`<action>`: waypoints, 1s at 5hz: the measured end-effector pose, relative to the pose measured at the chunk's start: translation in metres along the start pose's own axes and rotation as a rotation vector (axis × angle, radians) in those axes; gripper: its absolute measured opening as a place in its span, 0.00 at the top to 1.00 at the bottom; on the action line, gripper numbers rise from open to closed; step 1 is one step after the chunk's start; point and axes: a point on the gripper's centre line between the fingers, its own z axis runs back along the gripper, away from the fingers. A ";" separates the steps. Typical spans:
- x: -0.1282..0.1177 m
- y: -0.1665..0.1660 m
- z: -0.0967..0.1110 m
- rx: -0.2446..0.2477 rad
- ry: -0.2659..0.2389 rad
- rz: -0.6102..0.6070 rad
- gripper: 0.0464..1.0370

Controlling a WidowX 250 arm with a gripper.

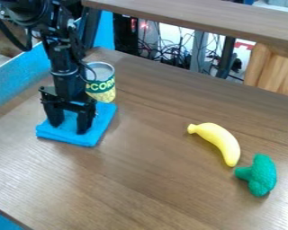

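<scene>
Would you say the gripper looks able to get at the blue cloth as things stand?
Probably yes: the gripper is right at the blue cloth, pointing down with its fingers apart. The can stands by the cloth's far edge and doesn't seem to block the fingers' way.

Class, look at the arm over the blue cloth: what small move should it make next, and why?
Probably a gentle closing of the tool on the blue cloth. Its fingers point down and stand apart, tips at or just above the cloth; one view can't settle contact. The corn can stands close by, so a sideways move seems riskier.
</scene>
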 end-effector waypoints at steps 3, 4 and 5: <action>-0.036 -0.078 -0.002 0.051 -0.011 -0.263 0.04; -0.040 -0.097 -0.003 0.076 -0.022 -0.316 0.04; -0.049 -0.122 -0.004 0.096 -0.044 -0.390 0.04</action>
